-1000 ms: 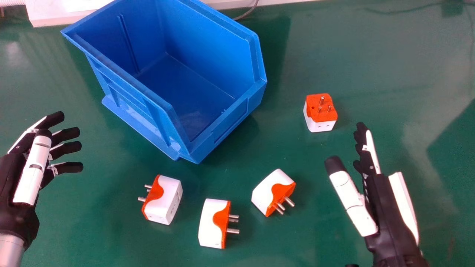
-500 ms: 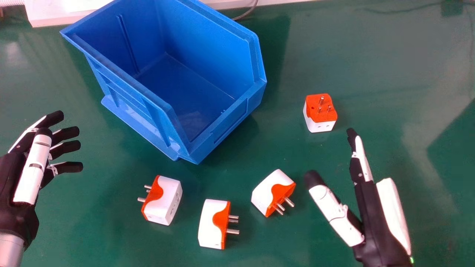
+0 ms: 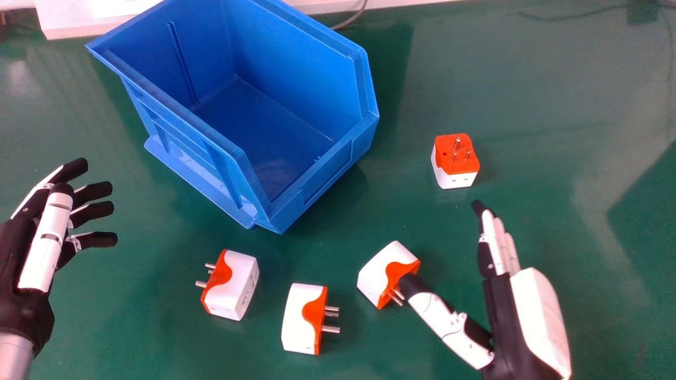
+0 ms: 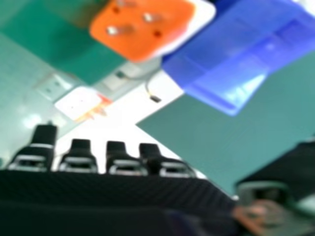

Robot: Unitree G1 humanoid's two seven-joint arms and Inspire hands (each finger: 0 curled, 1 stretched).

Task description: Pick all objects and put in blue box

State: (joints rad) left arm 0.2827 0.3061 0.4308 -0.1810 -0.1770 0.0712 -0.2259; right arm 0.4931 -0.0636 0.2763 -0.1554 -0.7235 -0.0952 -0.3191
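The counter (image 3: 554, 89) offers wide room at the right, and a lane between the blue box (image 3: 328, 171) and the far adapter (image 3: 456, 161). Nearer, the left adapter (image 3: 237, 285), middle adapter (image 3: 297, 316) and right adapter (image 3: 381, 272) obstruct low passage, with narrower gaps between.

Across the green tabletop (image 3: 412, 216), the robot's black-and-white right hand (image 3: 501, 311) sits farther left and closer to the robot now, turned so more of its white back faces up. Its thumb (image 3: 441, 316) spreads wider from the fingers, its tip now overlapping the nearest blocky white-and-orange plastic plug adapter (image 3: 381, 274) in the head view.
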